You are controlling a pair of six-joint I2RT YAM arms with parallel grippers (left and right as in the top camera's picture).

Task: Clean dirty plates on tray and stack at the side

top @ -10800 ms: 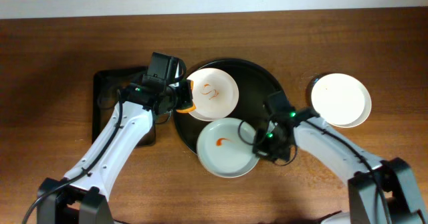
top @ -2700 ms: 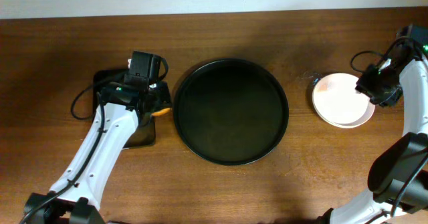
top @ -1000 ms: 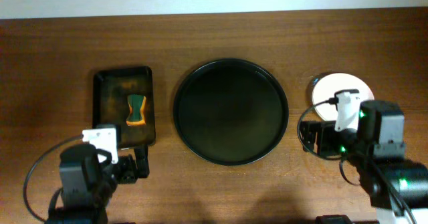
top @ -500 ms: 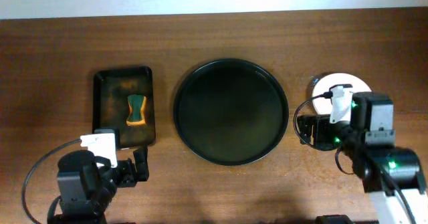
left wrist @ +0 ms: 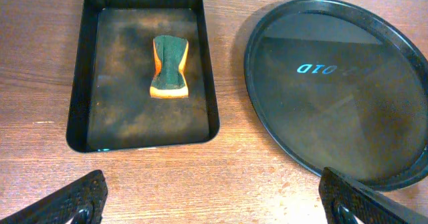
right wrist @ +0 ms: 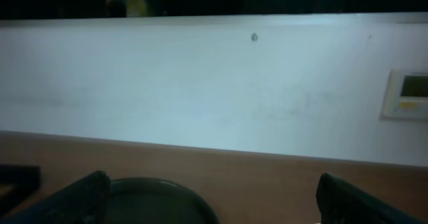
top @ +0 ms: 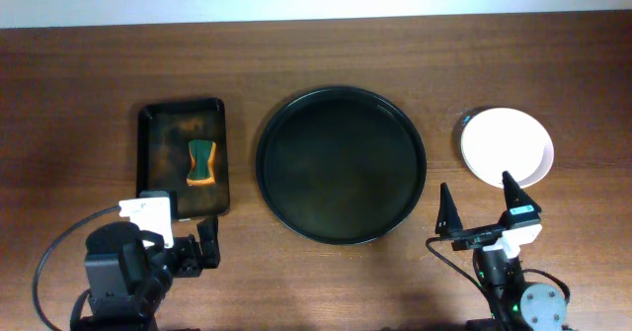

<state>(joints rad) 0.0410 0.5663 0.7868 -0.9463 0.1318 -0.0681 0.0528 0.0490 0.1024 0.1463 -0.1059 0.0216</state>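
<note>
Left gripper (left wrist: 215,202) and right gripper (top: 476,201) spread wide, holding nothing.
Plates (top: 507,148) at 3 o'clock of tray (top: 341,163); wooden table (top: 89,84), white wall (right wrist: 200,83).

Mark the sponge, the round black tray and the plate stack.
sponge (left wrist: 168,67): left wrist view, middle of its green top.
round black tray (top: 341,163): overhead view, bare floor at its centre.
plate stack (top: 506,145): overhead view, centre of top plate.

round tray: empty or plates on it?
Empty. The tray shows only bare black surface; the plates sit off it, to its right.
</note>
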